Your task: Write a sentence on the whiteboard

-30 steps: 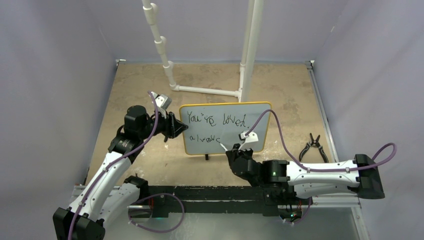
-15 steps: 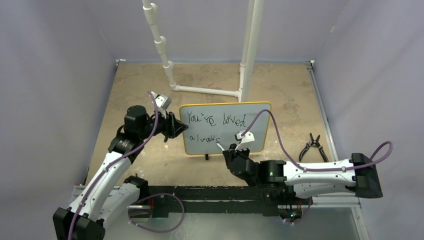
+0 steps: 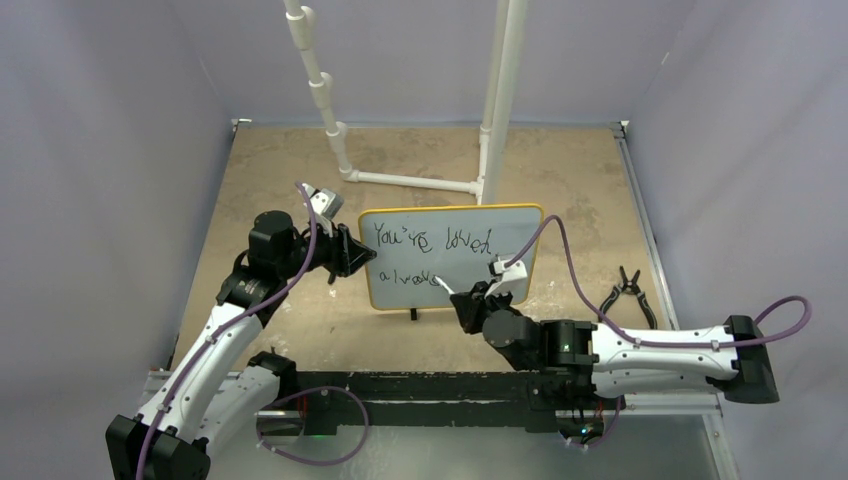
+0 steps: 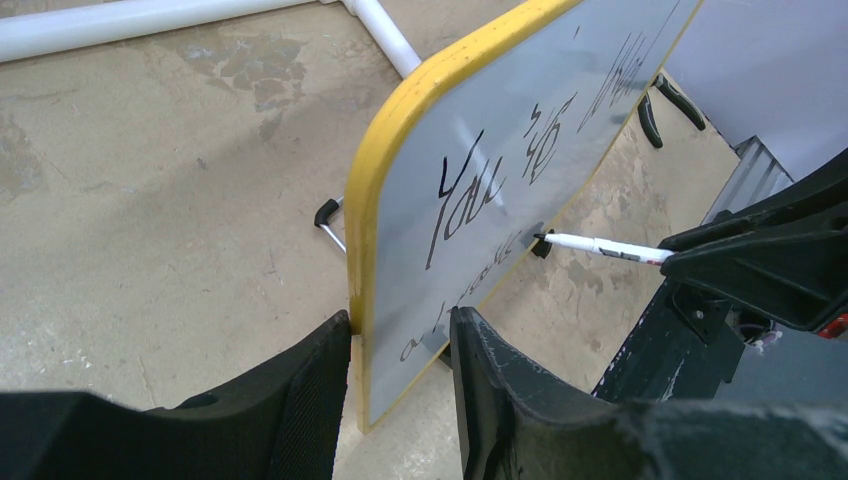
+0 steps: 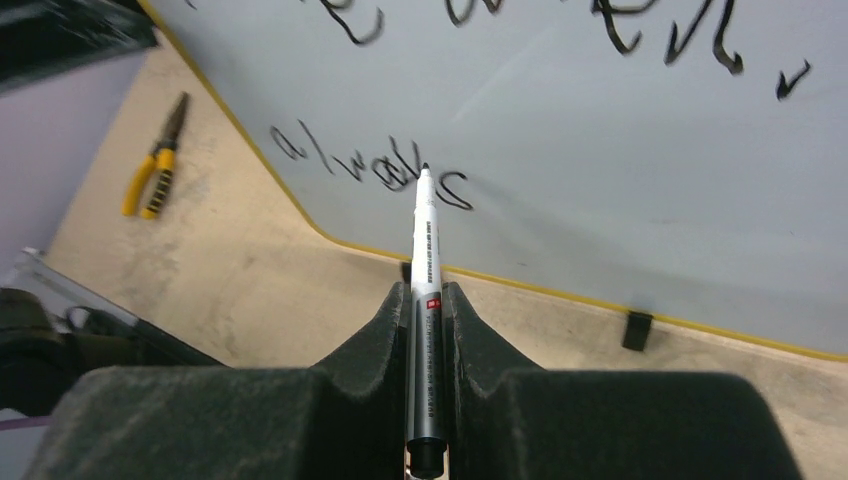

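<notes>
Yellow-framed whiteboard (image 3: pixel 440 258): 1, left gripper (image 3: pixel 362 256) clamps its edge | marker (image 5: pixel 424 215): 1, right gripper (image 5: pixel 427 292) grasping | sentence (image 3: pixel 432 240) lines: 2

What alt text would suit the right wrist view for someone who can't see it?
A black end effector grips a marker, its tip at the lower line of black handwriting on a yellow-framed whiteboard. Yellow-handled pliers lie on the tan table to the left.
</notes>
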Robot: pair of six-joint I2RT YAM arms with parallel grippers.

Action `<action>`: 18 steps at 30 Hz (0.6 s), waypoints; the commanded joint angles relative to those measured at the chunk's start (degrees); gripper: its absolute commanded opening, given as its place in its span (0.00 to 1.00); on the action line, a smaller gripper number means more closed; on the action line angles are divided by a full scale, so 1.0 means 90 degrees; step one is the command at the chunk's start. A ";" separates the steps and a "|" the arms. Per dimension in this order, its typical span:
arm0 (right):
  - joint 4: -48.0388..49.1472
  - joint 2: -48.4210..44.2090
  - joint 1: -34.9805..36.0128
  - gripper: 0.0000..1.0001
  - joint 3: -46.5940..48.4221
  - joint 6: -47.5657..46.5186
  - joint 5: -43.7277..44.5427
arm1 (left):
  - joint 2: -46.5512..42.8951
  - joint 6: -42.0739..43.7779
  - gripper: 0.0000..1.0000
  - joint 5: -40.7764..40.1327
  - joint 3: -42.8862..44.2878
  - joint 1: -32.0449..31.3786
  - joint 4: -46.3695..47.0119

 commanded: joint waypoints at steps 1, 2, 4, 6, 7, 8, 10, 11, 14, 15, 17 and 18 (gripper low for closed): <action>-0.1108 0.0208 -0.0031 0.00 0.0341 0.0594 0.0198 | -0.0052 0.0080 0.40 0.0045 0.0041 -0.0051 0.0071; -0.1250 0.0261 -0.0031 0.00 0.0393 0.0625 0.0189 | -0.0052 0.0076 0.40 0.0037 0.0046 -0.0051 0.0072; -0.1381 0.0322 -0.0026 0.00 0.0437 0.0687 0.0163 | -0.0052 0.0081 0.40 0.0026 0.0041 -0.0051 0.0072; -0.1477 0.0294 -0.0030 0.00 0.0445 0.0762 0.0162 | -0.0042 0.0076 0.40 0.0015 0.0041 -0.0051 0.0062; -0.1532 0.0280 -0.0026 0.00 0.0445 0.0794 0.0176 | -0.0042 0.0082 0.40 0.0015 0.0046 -0.0051 0.0056; -0.1559 0.0262 -0.0026 0.00 0.0437 0.0828 0.0202 | -0.0042 0.0081 0.40 0.0012 0.0049 -0.0051 0.0061; -0.1603 0.0257 -0.0026 0.00 0.0434 0.0883 0.0253 | -0.0033 0.0083 0.40 0.0010 0.0048 -0.0052 0.0062; -0.1615 0.0264 -0.0031 0.00 0.0438 0.0903 0.0271 | -0.0025 0.0081 0.40 0.0006 0.0050 -0.0051 0.0053; -0.1631 0.0335 -0.0031 0.00 0.0455 0.0926 0.0337 | -0.0032 0.0081 0.40 -0.0004 0.0051 -0.0051 0.0052; -0.1632 0.0373 -0.0031 0.00 0.0478 0.0931 0.0364 | -0.0032 0.0081 0.40 -0.0010 0.0051 -0.0051 0.0052; -0.1661 0.0442 -0.0028 0.00 0.0502 0.0958 0.0433 | -0.0032 0.0081 0.40 -0.0014 0.0051 -0.0051 0.0051; -0.1670 0.0472 -0.0027 0.00 0.0513 0.0969 0.0460 | -0.0025 0.0081 0.40 -0.0015 0.0046 -0.0051 0.0052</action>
